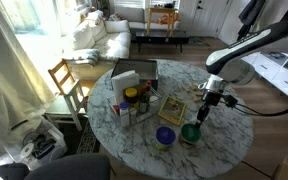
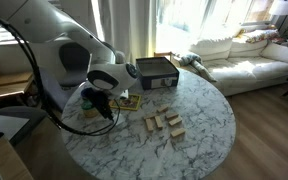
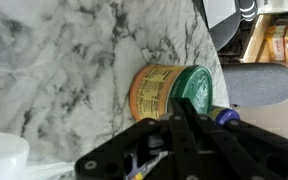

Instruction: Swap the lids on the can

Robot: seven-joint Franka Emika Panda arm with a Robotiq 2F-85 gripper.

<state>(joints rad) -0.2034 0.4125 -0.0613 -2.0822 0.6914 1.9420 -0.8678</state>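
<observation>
I've got the end effector (image 1: 202, 110) hovering just above the green lid (image 3: 196, 85) on its can (image 3: 154, 92), with the blue-purple lid (image 1: 165, 134) just beside it on the desk (image 1: 229, 132). The jaws are nearly closed, though probably nothing is gripped. I'd centre over the green rim, descend straight and pinch only the lid's edge, so neither of the 2 lids gets knocked.

Wrist view: black Robotiq gripper (image 3: 174, 140) is a blurred dark mass along the bottom edge, jaws nearly closed. It covers most of the blue-purple round plastic lid (image 3: 225, 116); only a sliver shows right of centre. White object (image 3: 2, 158) is cut off lower left, can't identify it. In an exterior view, white robot arm (image 2: 69, 60) blocks the left part of the round white marble table (image 2: 209, 125).
</observation>
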